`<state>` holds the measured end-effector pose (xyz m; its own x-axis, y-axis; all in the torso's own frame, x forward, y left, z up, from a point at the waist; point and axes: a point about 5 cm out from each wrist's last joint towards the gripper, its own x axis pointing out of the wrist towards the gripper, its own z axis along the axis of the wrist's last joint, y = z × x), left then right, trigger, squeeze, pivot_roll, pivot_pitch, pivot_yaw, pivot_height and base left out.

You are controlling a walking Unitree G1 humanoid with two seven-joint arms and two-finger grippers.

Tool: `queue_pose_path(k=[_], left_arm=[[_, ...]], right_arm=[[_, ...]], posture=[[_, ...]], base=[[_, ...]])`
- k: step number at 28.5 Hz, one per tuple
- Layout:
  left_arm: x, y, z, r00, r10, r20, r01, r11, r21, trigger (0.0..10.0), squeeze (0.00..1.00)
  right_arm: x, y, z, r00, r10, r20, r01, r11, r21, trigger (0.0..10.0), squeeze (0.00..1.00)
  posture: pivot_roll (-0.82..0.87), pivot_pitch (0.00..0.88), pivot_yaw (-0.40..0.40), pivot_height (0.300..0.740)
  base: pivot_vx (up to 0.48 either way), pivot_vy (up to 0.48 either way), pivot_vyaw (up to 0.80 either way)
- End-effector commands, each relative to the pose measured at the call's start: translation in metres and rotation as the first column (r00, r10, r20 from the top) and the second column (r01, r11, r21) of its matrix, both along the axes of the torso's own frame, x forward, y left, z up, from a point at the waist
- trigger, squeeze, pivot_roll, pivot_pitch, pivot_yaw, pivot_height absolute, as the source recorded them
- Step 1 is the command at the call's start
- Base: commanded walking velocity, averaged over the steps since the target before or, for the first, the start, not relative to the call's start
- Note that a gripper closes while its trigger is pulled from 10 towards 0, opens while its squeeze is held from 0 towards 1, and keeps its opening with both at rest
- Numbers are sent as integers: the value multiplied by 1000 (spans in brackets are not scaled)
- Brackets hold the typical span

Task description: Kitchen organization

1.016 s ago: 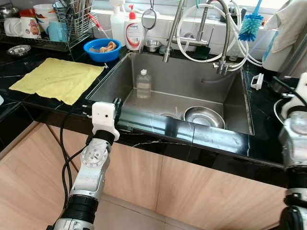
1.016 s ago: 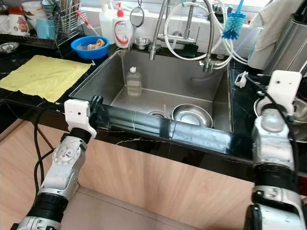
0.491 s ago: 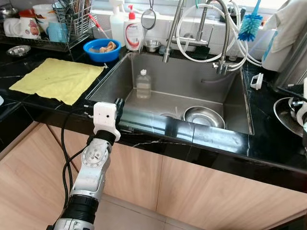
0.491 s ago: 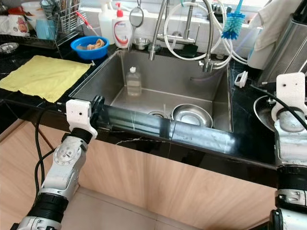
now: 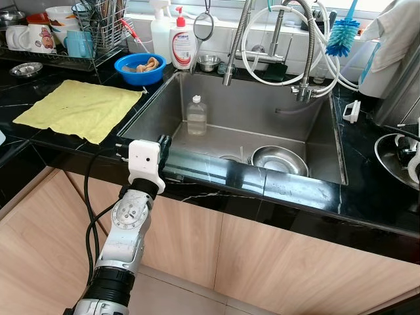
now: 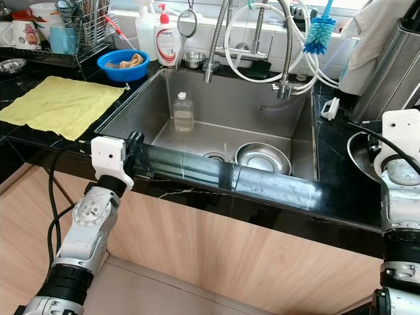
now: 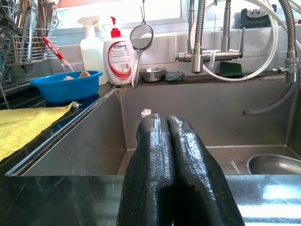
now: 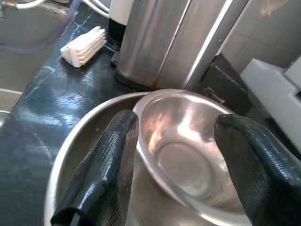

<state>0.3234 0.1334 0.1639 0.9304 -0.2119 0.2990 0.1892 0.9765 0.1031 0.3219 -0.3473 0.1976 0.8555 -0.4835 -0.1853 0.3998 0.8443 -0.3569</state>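
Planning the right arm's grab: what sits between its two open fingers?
In the right wrist view, the right pincer is open, and a small steel bowl sits between its fingers, nested inside a larger steel bowl on the black counter.

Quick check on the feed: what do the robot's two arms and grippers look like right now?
Both arms are silver metal with black joint rings. The left arm has a round silver wrist joint, a white block on top, and black cables along it. The left gripper has two long, glossy black fingers. The right arm carries the same white block and a black cable; the right gripper has matching black fingers.
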Motion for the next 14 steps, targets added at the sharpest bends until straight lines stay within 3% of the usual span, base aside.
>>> queue_pose_path(k=[1, 8, 14], left_arm=[[0, 0, 2, 1000, -12, 0, 12, 1000, 6, 10000, 0], [1, 0, 3, 1000, -15, -1, 15, 1000, 8, 10000, 0], [0, -2, 3, 1000, -27, 5, 27, 999, 32, 10000, 0]], right_arm=[[-1, 0, -6, 1000, 3, -13, -2, 999, 49, 10000, 0], [-1, 2, -11, 1000, 13, -28, -11, 997, 71, 10000, 0], [-4, -3, -13, 998, -25, -54, 27, 999, 34, 10000, 0]], posture=[[88, 0, -3, 740], [88, 0, -2, 740], [90, 0, -3, 740]], base=[[0, 0, 0], [0, 0, 0], [0, 0, 0]])
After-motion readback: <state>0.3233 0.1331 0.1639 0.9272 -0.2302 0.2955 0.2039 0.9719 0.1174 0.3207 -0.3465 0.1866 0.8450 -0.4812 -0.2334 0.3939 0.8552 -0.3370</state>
